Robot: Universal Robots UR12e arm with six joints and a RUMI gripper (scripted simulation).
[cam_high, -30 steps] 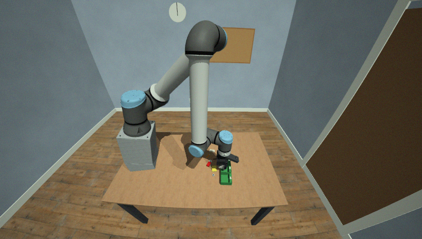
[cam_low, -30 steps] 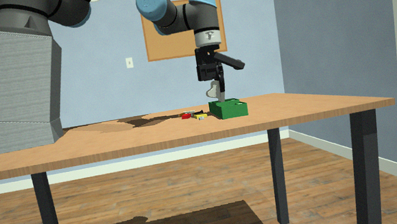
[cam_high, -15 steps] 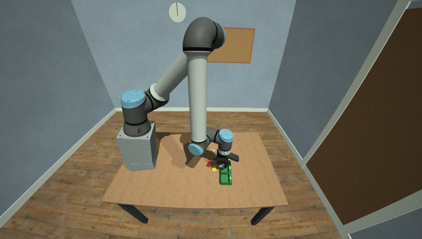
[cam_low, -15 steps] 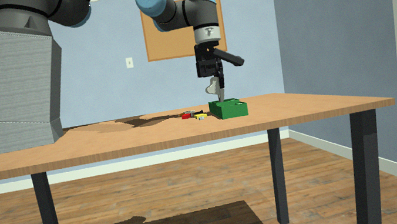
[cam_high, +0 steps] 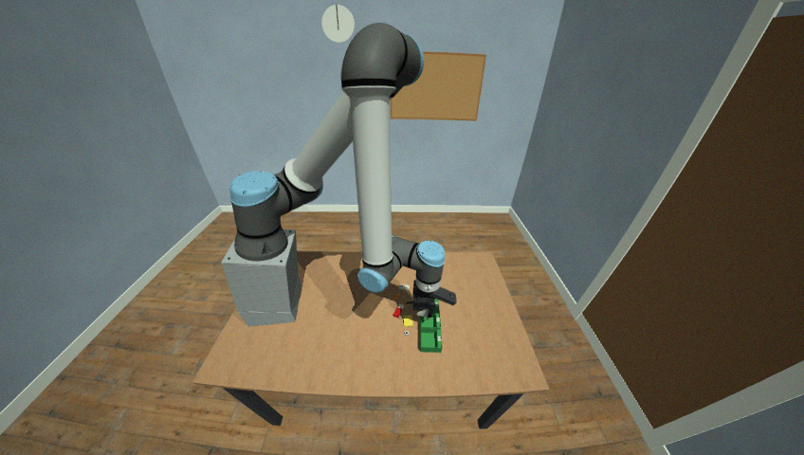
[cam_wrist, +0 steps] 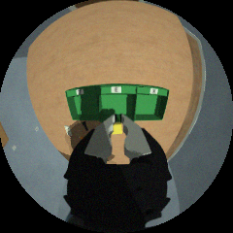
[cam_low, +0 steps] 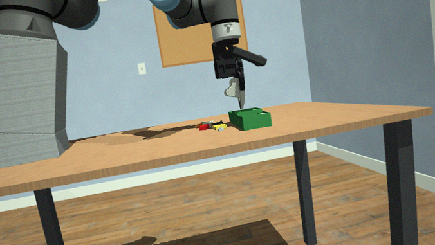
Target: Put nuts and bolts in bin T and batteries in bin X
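1. Bins (cam_high: 430, 348) (cam_low: 253, 121) (cam_wrist: 128, 89) stood upright, joined, on the table (cam_high: 316, 360) (cam_low: 328, 116) (cam_wrist: 116, 49).
2. Gripper (cam_high: 427, 316) (cam_low: 242, 107) (cam_wrist: 117, 114) was above them, clenched on nothing.
3. Yellow block (cam_high: 408, 322) (cam_low: 219, 126) (cam_wrist: 117, 128) lay beside the bins.
4. Nut (cam_high: 406, 333) (cam_low: 220, 129) lay near the block.

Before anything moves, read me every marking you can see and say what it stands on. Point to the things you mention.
"E": white label on the middle green bin (cam_wrist: 116, 104).
"X": white label on the green bin at the right of the wrist view (cam_wrist: 149, 106); small, but legible.
Label on the left green bin (cam_wrist: 76, 108): too blurred now to read surely.
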